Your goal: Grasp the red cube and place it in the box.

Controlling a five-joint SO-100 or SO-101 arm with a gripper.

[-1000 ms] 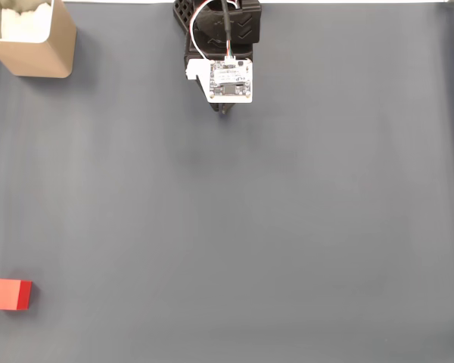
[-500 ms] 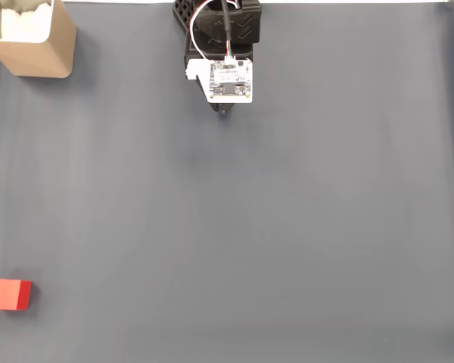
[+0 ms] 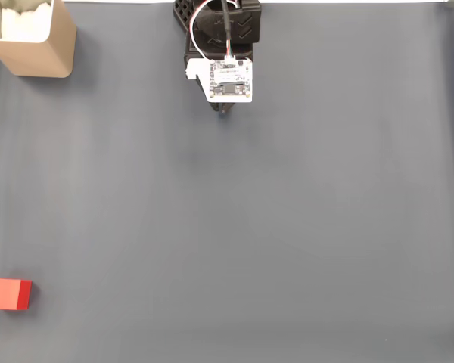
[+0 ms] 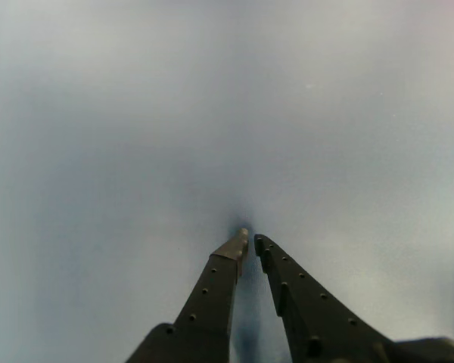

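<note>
Desk (image 3: 303,227): flat, covered edge to edge in a plain grey-blue sheet. In the wrist view the same sheet (image 4: 136,113) spreads out beyond the pincer, blurred and featureless.

Arm (image 3: 219,34): black body at the top middle of the fixed view, wires running down to a white circuit board (image 3: 230,80) mounted on its upper side. It is folded in close to its base. A dark tip juts out just below the board.

Box (image 3: 32,36): tan, open at the top, pale inside. Sits in the top left corner of the fixed view, well to the left of the pincer and roughly level with it. Partly cut off by the frame edge.

Pincer (image 4: 248,240): seen from the wrist view as two dark prongs rising from the bottom edge and converging. Tips nearly meet, only a thin sliver of gap between them, nothing held. In the fixed view the pincer (image 3: 225,111) lies mostly under the board, pointing down at the sheet.

Red cube (image 3: 9,294): at the lower left of the fixed view, near the left edge, resting flat on the sheet. Well apart from the pincer, far down and to the left of it. Also well apart from the box, almost straight below it in that view.
</note>
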